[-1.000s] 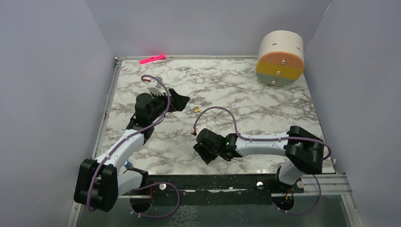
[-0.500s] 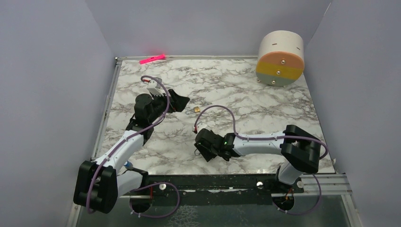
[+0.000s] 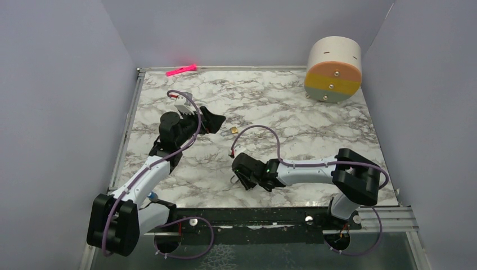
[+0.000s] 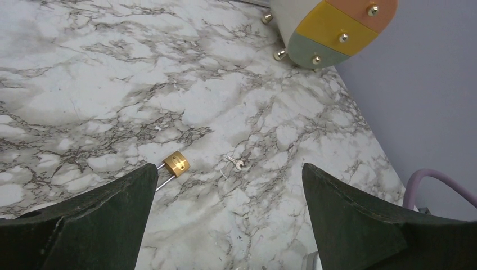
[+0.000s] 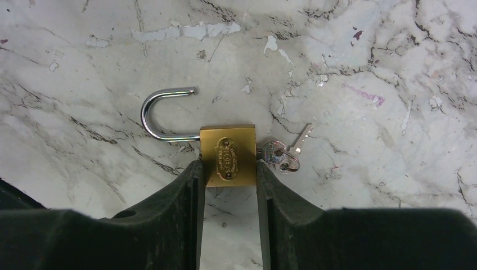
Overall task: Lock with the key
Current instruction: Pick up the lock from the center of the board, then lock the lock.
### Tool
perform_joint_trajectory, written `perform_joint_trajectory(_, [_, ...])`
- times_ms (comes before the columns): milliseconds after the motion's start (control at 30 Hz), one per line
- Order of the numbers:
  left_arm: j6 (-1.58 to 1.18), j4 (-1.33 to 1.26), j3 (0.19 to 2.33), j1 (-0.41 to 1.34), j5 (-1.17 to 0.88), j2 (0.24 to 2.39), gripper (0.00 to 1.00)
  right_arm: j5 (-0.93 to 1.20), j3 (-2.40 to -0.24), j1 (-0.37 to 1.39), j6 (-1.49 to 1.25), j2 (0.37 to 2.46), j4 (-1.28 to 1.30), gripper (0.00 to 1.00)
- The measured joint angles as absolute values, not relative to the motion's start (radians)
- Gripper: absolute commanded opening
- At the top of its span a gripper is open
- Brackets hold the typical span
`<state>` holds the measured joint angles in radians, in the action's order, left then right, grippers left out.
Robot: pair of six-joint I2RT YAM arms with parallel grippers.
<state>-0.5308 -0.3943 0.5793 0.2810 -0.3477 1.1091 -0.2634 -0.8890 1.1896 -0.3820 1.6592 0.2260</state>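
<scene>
A small brass padlock (image 5: 228, 154) lies on the marble with its silver shackle (image 5: 160, 115) swung open to the left. My right gripper (image 5: 229, 169) is shut on the padlock's body, one finger against each end. Silver keys on a ring (image 5: 283, 154) sit against its right end. In the top view this gripper (image 3: 241, 178) is near the table's front centre. A second brass padlock (image 4: 176, 163) (image 3: 233, 130) lies further back, with the key (image 4: 238, 163), tiny and silver, loose beside it. My left gripper (image 4: 229, 166) hovers above them, wide open and holding nothing.
A round drum (image 3: 333, 70) with orange, yellow and grey-green drawer fronts stands at the back right. A pink strip (image 3: 180, 70) lies at the back left edge. Grey walls close in three sides. The right arm's cable (image 3: 264, 132) loops over the table's middle.
My right gripper's fingers have closed in onto the padlock's body, and that arm has crept slightly left. The left arm has not moved.
</scene>
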Motion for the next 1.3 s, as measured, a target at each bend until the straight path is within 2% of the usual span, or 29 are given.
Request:
perform_joint_trajectory(200, [-0.53,-0.396,0.578,0.281,-0.348,1.065,0.98,-0.268,-0.871,1.19,-0.398,1.649,0.204,0.19])
perform_joint_trajectory(300, [-0.531,-0.411,0.567,0.281,-0.36,1.04,0.81,-0.286,-0.861,1.19,-0.403,1.633,0.203,0.18])
perform_joint_trajectory(433, [-0.531,-0.494,0.53,0.287,-0.463,1.023,0.79,-0.311,-0.857,1.162,-0.381,1.567,0.201,0.17])
perform_joint_trajectory(533, [-0.529,-0.548,0.524,0.327,-0.567,1.024,0.78,-0.31,-0.857,1.077,-0.346,1.485,0.189,0.17])
perform_joint_trajectory(600, [-0.525,-0.578,0.53,0.36,-0.636,1.024,0.73,-0.301,-0.859,0.999,-0.328,1.43,0.173,0.17])
perform_joint_trajectory(667, [-0.519,-0.597,0.54,0.39,-0.697,1.024,0.63,-0.295,-0.867,0.923,-0.307,1.38,0.159,0.17])
perform_joint_trajectory(733, [-0.515,-0.61,0.555,0.402,-0.756,1.025,0.61,-0.294,-0.882,0.88,-0.288,1.346,0.15,0.17])
perform_joint_trajectory(833, [-0.515,-0.627,0.587,0.404,-0.827,1.039,0.64,-0.278,-0.915,0.86,-0.265,1.325,0.141,0.17])
perform_joint_trajectory(933, [-0.511,-0.638,0.619,0.408,-0.873,1.069,0.75,-0.234,-0.951,0.835,-0.247,1.325,0.131,0.17])
perform_joint_trajectory(1100, [-0.462,-0.59,0.64,0.408,-0.876,1.081,0.89,-0.165,-1.007,0.796,-0.231,1.325,0.126,0.17])
perform_joint_trajectory(1200, [-0.406,-0.532,0.66,0.408,-0.834,1.065,0.93,-0.132,-1.018,0.792,-0.233,1.322,0.113,0.17])
perform_joint_trajectory(1300, [-0.34,-0.482,0.673,0.408,-0.772,1.021,0.94,-0.104,-1.017,0.792,-0.239,1.319,0.108,0.17])
